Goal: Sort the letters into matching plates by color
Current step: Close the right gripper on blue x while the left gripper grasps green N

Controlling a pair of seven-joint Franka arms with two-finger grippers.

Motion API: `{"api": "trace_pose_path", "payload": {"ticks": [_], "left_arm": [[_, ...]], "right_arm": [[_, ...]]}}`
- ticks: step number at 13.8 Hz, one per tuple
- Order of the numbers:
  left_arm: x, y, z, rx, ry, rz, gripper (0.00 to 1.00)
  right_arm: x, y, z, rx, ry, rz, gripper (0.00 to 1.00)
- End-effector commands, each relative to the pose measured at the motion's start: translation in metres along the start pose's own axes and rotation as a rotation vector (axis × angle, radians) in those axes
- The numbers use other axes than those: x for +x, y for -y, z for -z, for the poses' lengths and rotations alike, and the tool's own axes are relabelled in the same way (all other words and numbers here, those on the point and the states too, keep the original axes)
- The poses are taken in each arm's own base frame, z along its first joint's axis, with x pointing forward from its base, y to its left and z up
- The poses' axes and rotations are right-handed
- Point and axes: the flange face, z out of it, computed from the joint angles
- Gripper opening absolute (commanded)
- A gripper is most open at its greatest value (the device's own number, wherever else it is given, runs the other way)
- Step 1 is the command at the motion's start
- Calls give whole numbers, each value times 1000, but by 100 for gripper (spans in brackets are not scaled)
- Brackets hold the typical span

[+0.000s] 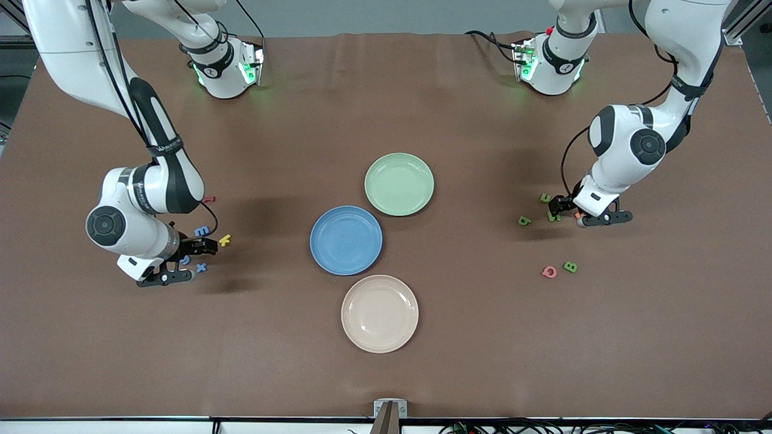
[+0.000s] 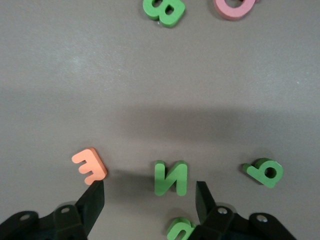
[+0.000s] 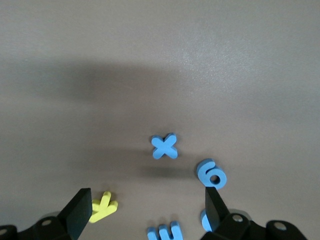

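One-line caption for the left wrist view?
Open left gripper hovers over a green N, orange E beside it.

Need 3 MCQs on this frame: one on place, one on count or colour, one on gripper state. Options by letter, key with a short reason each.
1. Which plate lies nearest the front camera?
A. pale green plate
B. blue plate
C. cream plate

2. How many plates hold a letter?
A. none
B. one
C. two

3. How do the left gripper's fingers stand?
A. shut on the orange E
B. open, over the green N
C. shut on nothing

Key:
1. C: the cream plate sits lowest in the front view, below the blue plate and the pale green plate.
2. A: all three plates are bare; the letters lie on the table near each arm's end.
3. B: the left gripper shows its fingers apart with the green N between them and the orange E just outside. The right gripper is open too, over the blue letters.
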Motion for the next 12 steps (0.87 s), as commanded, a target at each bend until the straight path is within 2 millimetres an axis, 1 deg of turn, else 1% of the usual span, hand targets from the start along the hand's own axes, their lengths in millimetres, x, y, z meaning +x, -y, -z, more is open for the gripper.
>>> {"api": "trace_pose_path", "payload": {"ticks": [1,2,3,5,8,10,11,12], "left_arm": [[9,-3,-8,0,-2,-24,76],[10,-4,-10,-2,1,-23,74],[11,-5,-12,-3,3,-26,72],[10,-6,-15,-3,9,-27,69],[10,-9,-18,-5,14,-31,67],[10,-9,-23,-6,22,-32,63],[10,-9,-26,-6,28,-33,62],[11,-10,-28,-7,28,-32,60]], "right_arm": [[18,-13,-5,15,-12,28,100],[21,-26,-17,19,-4,61,100],[25,-30,-22,32,-6,77,100],[29,-29,-21,88,-22,34,99],[30,-20,-27,89,-16,45,99],[31,-13,-31,85,-17,59,99],[32,-13,-30,80,-23,62,96],[32,-12,-34,76,-21,68,93]]}}
